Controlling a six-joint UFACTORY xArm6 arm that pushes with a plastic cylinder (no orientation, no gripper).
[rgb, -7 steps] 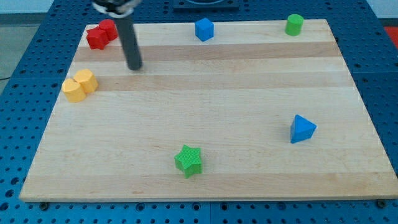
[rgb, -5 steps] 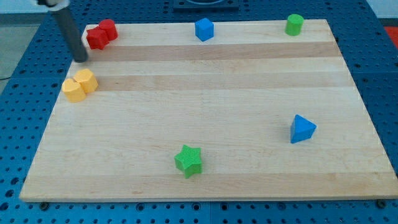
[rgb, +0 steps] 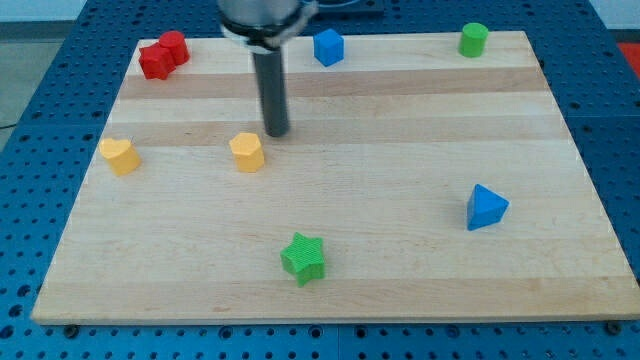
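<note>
My tip (rgb: 276, 131) stands just upper-right of a block (rgb: 246, 152).

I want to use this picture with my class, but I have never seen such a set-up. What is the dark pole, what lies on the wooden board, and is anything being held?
The pole is the end of a robot arm; it has no pincer, so it holds nothing and only pushes. My tip rests on the wooden board, just above and right of a yellow block, apart from it. A yellow heart block lies at the left, two touching red blocks at top left, a blue block and a green cylinder along the top, a blue triangle at right, and a green star at the bottom. There is one camera, looking down at a slant.
</note>
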